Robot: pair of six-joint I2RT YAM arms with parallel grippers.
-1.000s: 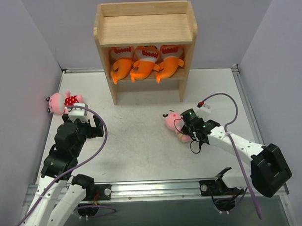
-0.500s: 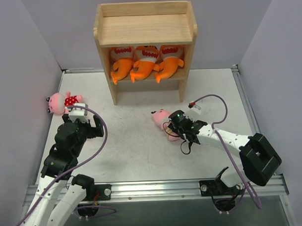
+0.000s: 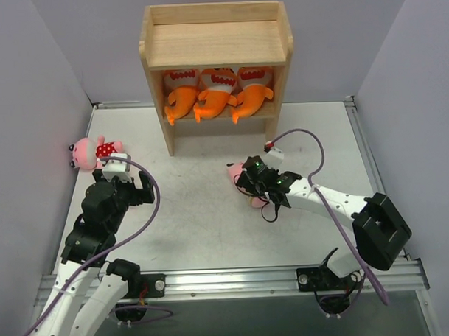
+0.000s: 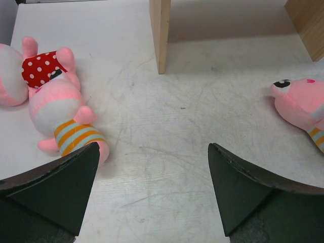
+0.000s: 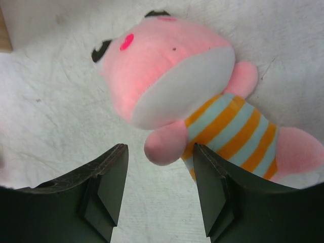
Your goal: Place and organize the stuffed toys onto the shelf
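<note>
Open room: we are seeing bare table (image 3: pixel 204 228) stretching between the arms and the shelf (image 3: pixel 215 43) at top centre; walls (image 3: pixel 30 86) are hemming both sides.
In the way: three orange fish toys (image 3: pixel 218 91) are filling the middle tier.
Left gripper (image 4: pixel 152 152): gaping wide, holding nothing; polka-dot doll (image 4: pixel 38 68) and striped doll (image 4: pixel 63 116) are lying touching, upper left of its view.
Right gripper (image 5: pixel 159 149): standing partly open, gripping nothing, over a second striped doll (image 5: pixel 177 86), pink with orange-blue stripes, lying mid-table.
</note>
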